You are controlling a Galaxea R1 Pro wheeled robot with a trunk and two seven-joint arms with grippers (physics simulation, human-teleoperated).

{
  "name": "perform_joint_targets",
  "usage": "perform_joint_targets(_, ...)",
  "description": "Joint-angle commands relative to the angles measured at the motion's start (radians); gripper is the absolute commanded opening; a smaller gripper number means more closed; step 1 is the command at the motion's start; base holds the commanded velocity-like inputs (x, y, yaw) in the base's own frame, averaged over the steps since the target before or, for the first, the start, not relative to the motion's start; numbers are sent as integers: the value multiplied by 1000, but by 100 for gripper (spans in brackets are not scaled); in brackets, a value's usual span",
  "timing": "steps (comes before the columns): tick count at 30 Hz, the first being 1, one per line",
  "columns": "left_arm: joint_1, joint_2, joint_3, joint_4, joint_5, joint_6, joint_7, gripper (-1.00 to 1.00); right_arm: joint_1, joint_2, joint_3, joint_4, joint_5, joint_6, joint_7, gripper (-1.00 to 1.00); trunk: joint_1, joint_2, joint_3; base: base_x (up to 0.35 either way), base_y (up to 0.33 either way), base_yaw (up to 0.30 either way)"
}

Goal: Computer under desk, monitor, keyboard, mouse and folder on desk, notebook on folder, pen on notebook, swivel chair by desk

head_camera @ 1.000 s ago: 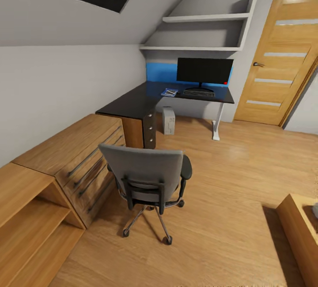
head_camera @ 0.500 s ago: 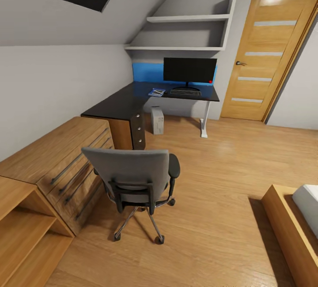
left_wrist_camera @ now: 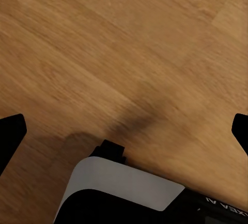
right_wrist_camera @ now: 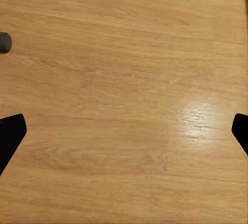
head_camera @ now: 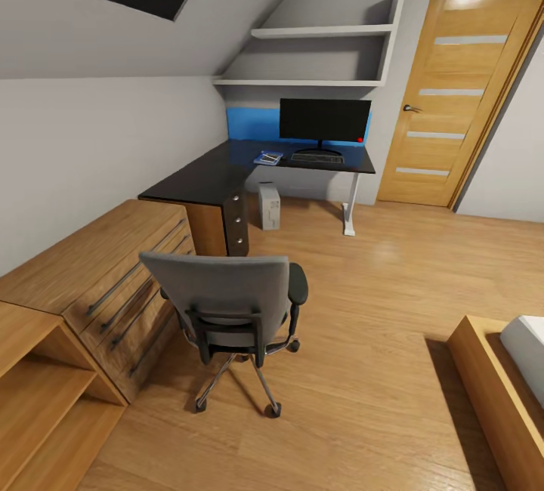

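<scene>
Swivel chair [head_camera: 234, 302] far from jaws

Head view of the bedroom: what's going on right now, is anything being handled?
Nothing is held. Both wrist views show open end effectors, left and right, over wooden floor. The grey swivel chair stands apart from the glossy black L-shaped desk, beside the light-wood dresser. The black monitor, slim keyboard and blue folder are on the desk; the white-grey computer tower is beneath it.

Before me the swivel chair [head_camera: 234, 310] stands on the wooden floor [head_camera: 378, 294], well apart from the black bench [head_camera: 219, 174], which carries the monitor [head_camera: 325, 119] and keyboard [head_camera: 317, 159]; the computer [head_camera: 268, 206] sits beneath.
</scene>
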Motion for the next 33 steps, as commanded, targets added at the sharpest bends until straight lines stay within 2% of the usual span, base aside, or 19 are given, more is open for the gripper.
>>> perform_joint_targets(1,-1,1,-9,-1,9,-4,6,100,0,0,8,-2,0,1,-9,100,0,0,-1,0,0,0)
perform_joint_targets(15,-1,1,-9,-1,9,-4,6,100,1,3,10,-3,-1,-5,-10,100,0,0,-1,0,0,0)
perform_joint_targets(23,-1,0,-9,-1,8,-4,6,100,1,2,10,-3,-2,-5,-10,100,0,0,7,89,246,-139)
perform_joint_targets(33,-1,0,-7,0,9,-4,6,100,1,2,10,-3,1,-6,-8,100,0,0,9,19,42,-22)
